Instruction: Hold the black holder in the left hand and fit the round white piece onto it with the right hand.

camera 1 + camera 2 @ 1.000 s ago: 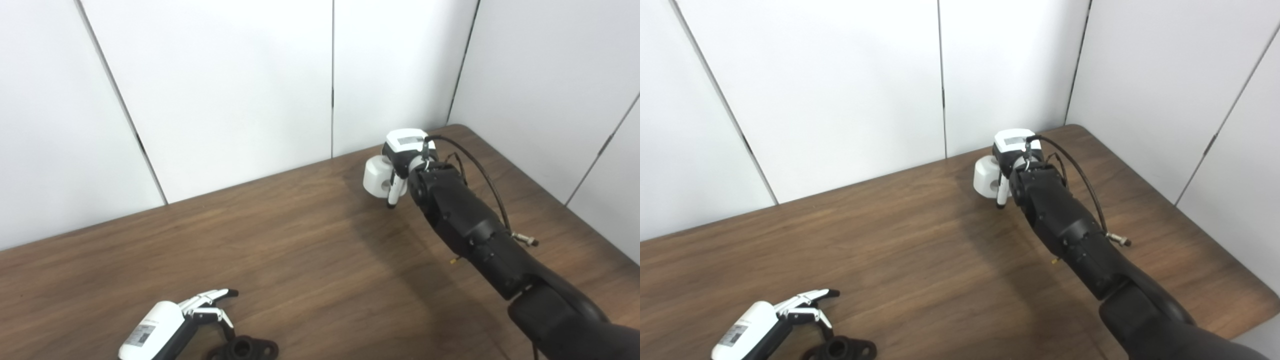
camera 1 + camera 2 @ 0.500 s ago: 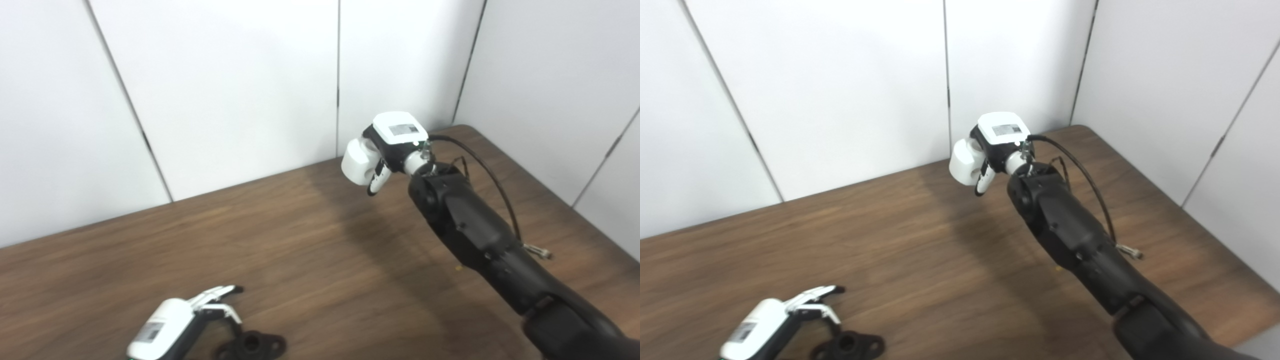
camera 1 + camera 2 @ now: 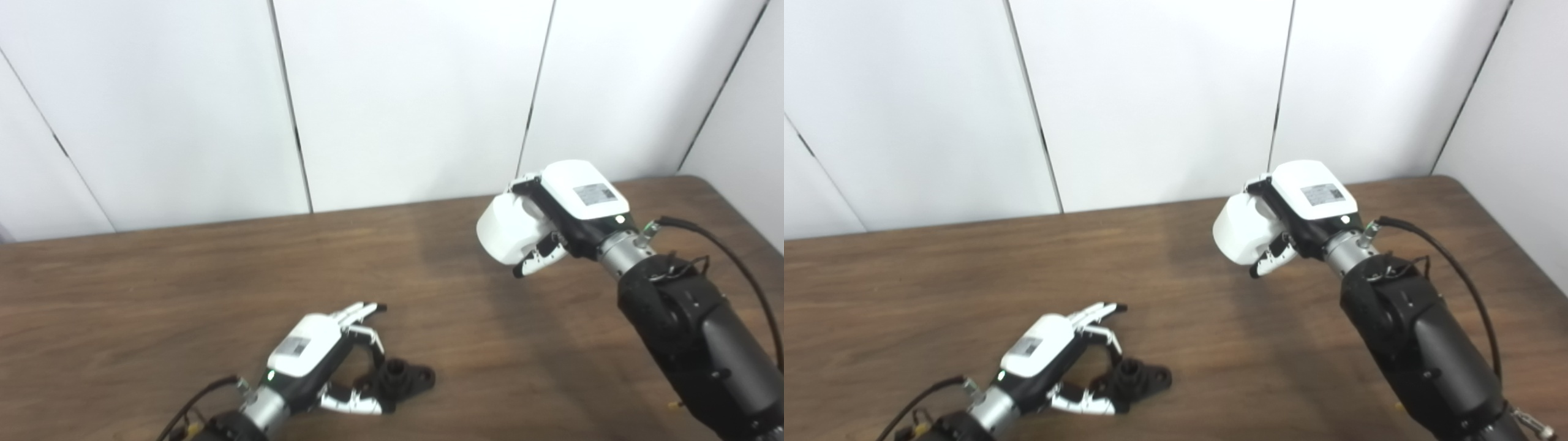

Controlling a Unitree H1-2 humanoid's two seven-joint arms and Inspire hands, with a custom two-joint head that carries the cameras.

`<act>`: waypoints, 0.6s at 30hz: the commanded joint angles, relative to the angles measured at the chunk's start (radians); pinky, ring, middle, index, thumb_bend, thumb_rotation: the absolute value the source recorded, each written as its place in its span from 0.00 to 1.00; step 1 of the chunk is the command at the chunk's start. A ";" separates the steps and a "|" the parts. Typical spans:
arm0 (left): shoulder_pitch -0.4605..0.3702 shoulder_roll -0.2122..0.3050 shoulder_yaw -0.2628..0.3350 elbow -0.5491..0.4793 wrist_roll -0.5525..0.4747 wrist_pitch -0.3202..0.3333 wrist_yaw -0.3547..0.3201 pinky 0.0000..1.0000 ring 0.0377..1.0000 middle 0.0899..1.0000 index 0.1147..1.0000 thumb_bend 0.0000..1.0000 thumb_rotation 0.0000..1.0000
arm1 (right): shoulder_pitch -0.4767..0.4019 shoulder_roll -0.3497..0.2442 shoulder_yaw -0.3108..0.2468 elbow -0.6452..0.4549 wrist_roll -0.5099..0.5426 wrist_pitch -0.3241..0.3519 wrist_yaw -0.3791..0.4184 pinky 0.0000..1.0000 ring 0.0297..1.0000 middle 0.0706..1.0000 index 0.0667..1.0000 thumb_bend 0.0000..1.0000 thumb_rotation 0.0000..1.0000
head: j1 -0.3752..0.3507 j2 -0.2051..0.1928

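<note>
The black holder (image 3: 402, 378) lies flat on the wooden table (image 3: 153, 275) near the front, its short post pointing up. My left hand (image 3: 318, 361) is right beside it on its left, fingers apart and curved around it, thumb low at its near side; it holds the holder between thumb and fingers. My right hand (image 3: 566, 211) is raised above the table at the right and is shut on the round white piece (image 3: 505, 229), which faces left. The same shows in the right eye view: holder (image 3: 1136, 380), left hand (image 3: 1053, 352), white piece (image 3: 1240, 229).
White wall panels (image 3: 398, 92) stand close behind the table's far edge. The table's right corner (image 3: 729, 190) is near my right forearm (image 3: 692, 331). A black cable (image 3: 741, 269) loops off the right wrist.
The camera has swung, shifting the whole picture. My right hand has lifted the white piece off the table and carried it up and toward the middle. The left hand stays beside the holder.
</note>
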 commanded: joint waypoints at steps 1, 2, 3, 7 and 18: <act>0.031 0.004 -0.029 0.084 0.068 0.099 -0.060 0.86 0.94 0.93 0.42 0.52 0.06 | -0.032 -0.005 -0.021 -0.057 0.030 -0.040 0.002 0.71 0.73 0.67 0.44 0.52 0.14 | 0.002 0.006; 0.029 0.001 -0.029 0.087 0.071 0.103 -0.054 0.85 0.94 0.93 0.42 0.52 0.06 | -0.029 -0.004 -0.019 -0.068 0.044 -0.053 0.003 0.71 0.74 0.67 0.44 0.52 0.14 | 0.003 0.010; 0.027 -0.003 -0.029 0.093 0.070 0.105 -0.047 0.85 0.93 0.92 0.42 0.52 0.06 | -0.027 0.000 -0.014 -0.085 0.056 -0.062 0.011 0.70 0.73 0.66 0.44 0.52 0.14 | 0.004 0.017; 0.018 -0.015 -0.027 0.100 0.070 0.117 -0.040 0.86 0.93 0.92 0.42 0.52 0.07 | -0.020 0.015 0.000 -0.133 0.080 -0.078 0.048 0.72 0.74 0.66 0.44 0.52 0.14 | 0.011 0.037; 0.008 -0.028 -0.030 0.092 0.060 0.154 -0.063 0.89 0.95 0.92 0.42 0.52 0.07 | 0.010 0.035 0.055 -0.122 0.107 -0.218 0.091 0.72 0.74 0.65 0.44 0.52 0.14 | 0.035 0.067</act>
